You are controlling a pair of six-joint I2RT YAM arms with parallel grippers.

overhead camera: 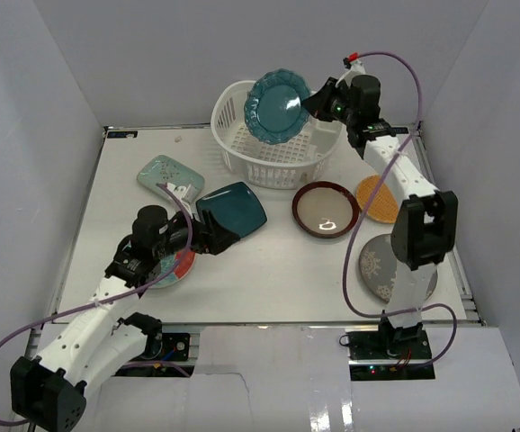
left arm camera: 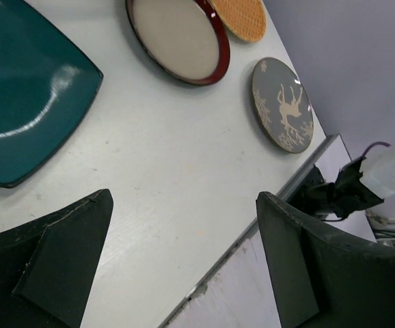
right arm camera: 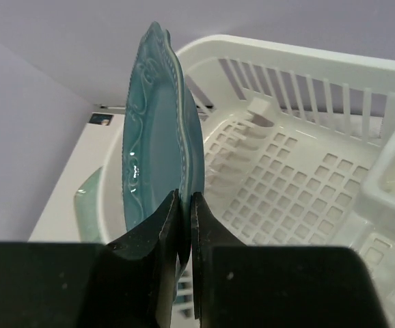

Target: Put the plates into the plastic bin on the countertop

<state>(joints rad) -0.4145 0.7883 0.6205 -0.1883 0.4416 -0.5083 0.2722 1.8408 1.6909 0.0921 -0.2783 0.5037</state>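
Holding teal scalloped plate (overhead camera: 276, 105) upright by rim w/ R tool (right arm camera: 185, 199) clamped shut, over bin (overhead camera: 260, 162) at far table (overhead camera: 269, 279) edge; lower slowly, tilt flat, then release.

Pale grey walls (overhead camera: 242, 45) all around

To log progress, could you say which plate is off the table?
The teal scalloped plate: it alone is held on edge by the right gripper, over the bin.
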